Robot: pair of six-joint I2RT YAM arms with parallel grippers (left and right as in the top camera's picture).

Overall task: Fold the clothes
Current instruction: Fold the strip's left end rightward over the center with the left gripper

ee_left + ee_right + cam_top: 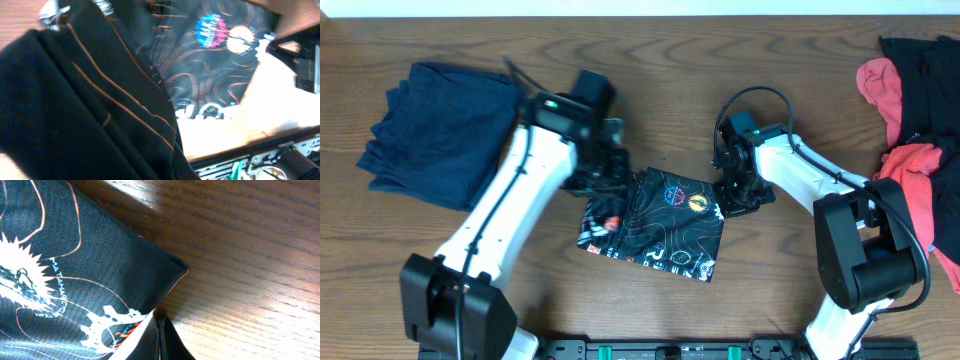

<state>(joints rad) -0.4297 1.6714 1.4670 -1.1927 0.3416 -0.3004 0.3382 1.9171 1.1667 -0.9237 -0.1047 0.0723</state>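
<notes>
Black contour-lined jersey (655,225), folded, mid-table

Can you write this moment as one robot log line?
left gripper: shut on black jersey, left edge | right gripper: shut on its right edge | navy garment: far left | red clothes: far right

We list one black jersey (75,280), thin orange contour lines, white logos, filling seven to eleven o'clock, corner pointing to three. Wooden table (250,255): twelve to five. Right gripper (161,335): six, fingers closed at the jersey's edge.
</notes>
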